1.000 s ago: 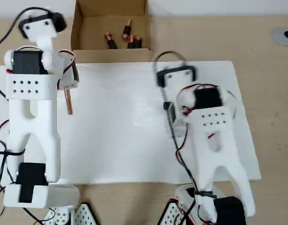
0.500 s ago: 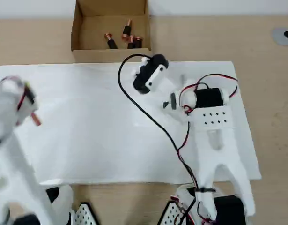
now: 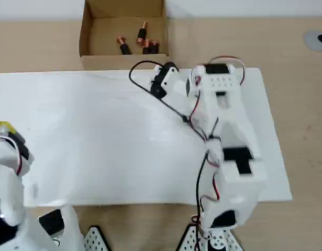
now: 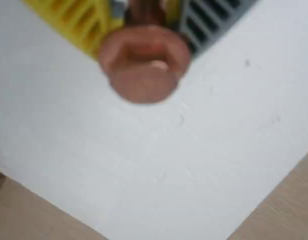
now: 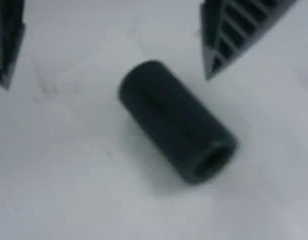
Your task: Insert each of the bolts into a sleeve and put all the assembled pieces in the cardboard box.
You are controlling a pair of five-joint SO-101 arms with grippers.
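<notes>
While the left jaws clench a bolt (image 4: 143, 65), the sleeve (image 5: 176, 120) lies on its side between the released right jaws, touching neither.

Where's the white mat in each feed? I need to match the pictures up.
High view: the white mat fills the middle, below the cardboard box.
Left wrist view: the mat lies behind the held bolt.
Right wrist view: the mat lies under the black sleeve.
Shared landmark: the mat's edge against the wooden table, high and left wrist views.
</notes>
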